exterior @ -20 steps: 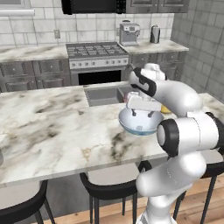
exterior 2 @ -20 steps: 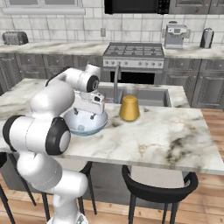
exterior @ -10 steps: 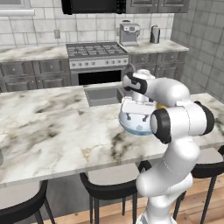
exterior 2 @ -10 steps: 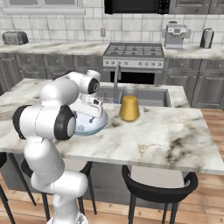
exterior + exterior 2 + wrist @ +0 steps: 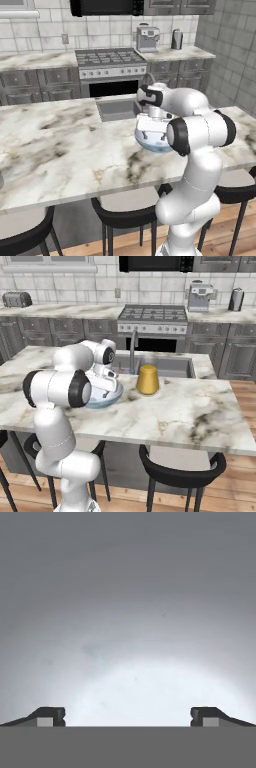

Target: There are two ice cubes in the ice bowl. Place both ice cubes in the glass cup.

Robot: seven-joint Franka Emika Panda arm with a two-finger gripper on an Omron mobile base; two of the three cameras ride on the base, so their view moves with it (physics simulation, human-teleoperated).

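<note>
The ice bowl [image 5: 150, 144] stands on the marble island, near the sink side; its pale blue inside shows below the rim [image 5: 111, 397]. My gripper [image 5: 151, 131] points straight down into it and is open, also seen from the other side [image 5: 103, 387]. In the hand view the fingertips [image 5: 50, 716] stand wide apart with nothing between them, close over the bowl's pale floor [image 5: 135, 662]. The gripper's midpoint [image 5: 128, 714] lies over that bright floor. I cannot make out the ice cubes. The glass cup stands right of the bowl.
The yellow-gold glass cup stands right of the bowl, in front of the sink [image 5: 165, 363] and faucet [image 5: 132, 348]. A grey sliver [image 5: 1, 180] shows at the counter's left edge. Black stools [image 5: 125, 212] line the island's near side.
The hand has stayed over the bowl and sunk a little into it. The arm's elbow and forearm have shifted a little. The jaws stay wide open.
</note>
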